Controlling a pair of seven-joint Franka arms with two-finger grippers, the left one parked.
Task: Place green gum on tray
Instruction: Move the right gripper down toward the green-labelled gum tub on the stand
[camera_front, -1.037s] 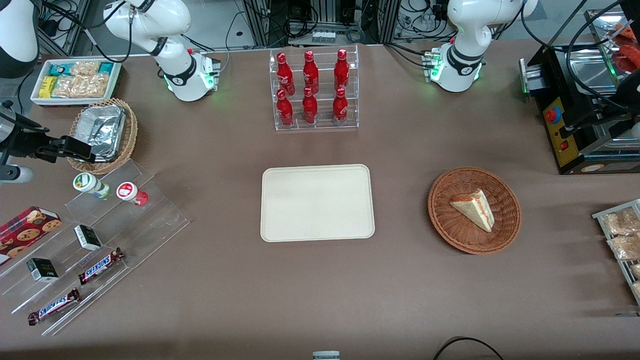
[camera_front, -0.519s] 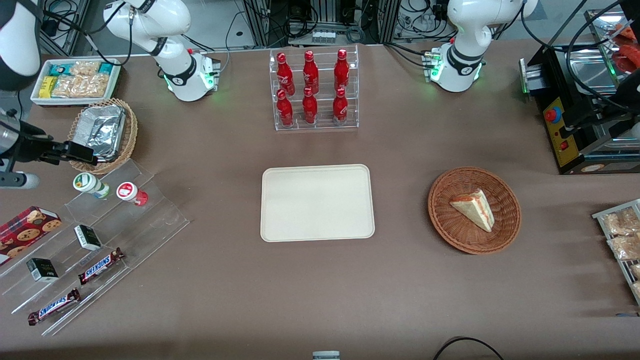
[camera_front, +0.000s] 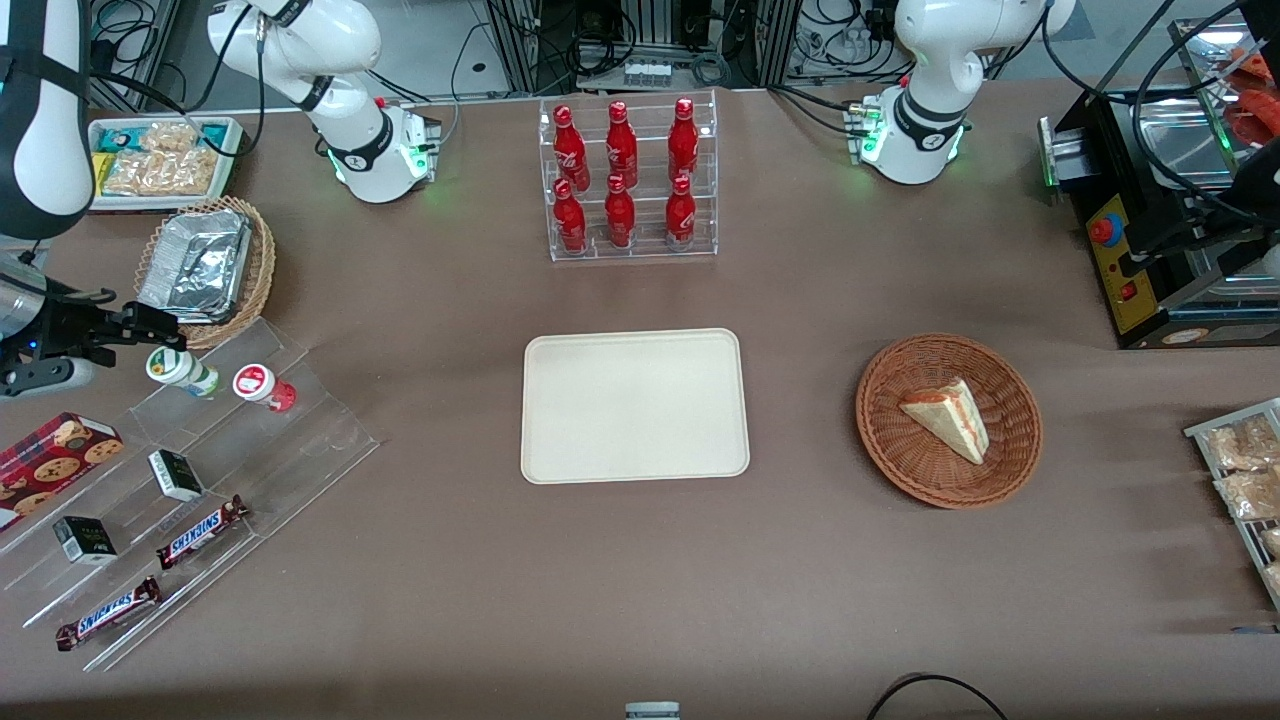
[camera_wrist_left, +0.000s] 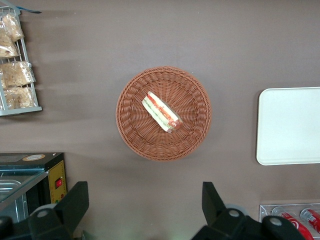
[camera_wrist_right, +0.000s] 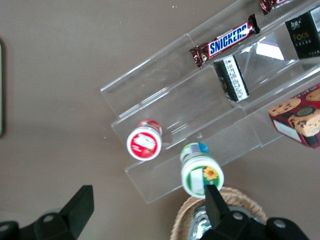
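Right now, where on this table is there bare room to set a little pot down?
The tray is bare, as is the tabletop between it and the sandwich basket. The acrylic stand is crowded: green gum, red gum, Snickers bars, with the gripper open above it.

Matt cream plastic tray (camera_front: 634, 405), glossy white-lidded green gum (camera_front: 180, 369), clear acrylic shelf (camera_front: 250, 440).
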